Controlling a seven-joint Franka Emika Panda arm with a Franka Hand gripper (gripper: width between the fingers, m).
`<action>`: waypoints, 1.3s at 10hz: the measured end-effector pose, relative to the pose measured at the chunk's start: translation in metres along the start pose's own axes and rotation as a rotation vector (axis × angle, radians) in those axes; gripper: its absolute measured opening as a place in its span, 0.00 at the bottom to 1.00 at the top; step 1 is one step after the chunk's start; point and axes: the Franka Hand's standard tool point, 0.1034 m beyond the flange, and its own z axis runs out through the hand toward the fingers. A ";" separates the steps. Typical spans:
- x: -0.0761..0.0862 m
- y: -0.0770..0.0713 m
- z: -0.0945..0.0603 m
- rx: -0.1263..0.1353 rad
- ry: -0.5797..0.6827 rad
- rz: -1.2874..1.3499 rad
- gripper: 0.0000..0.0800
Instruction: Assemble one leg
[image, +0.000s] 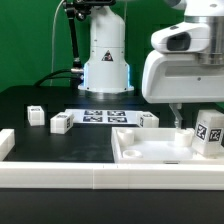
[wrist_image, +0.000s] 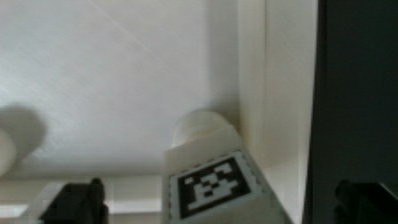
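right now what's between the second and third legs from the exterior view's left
the marker board, lying flat; the exterior view shows it

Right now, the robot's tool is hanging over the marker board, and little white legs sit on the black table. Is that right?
Not quite. The exterior view shows the tool over the big white panel, not the marker board. Little white legs do sit on the black table.
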 end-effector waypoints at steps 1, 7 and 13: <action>0.006 0.001 -0.005 0.001 0.009 -0.026 0.81; 0.010 0.013 -0.006 0.000 0.022 -0.168 0.47; 0.009 0.013 -0.004 0.031 0.054 0.127 0.36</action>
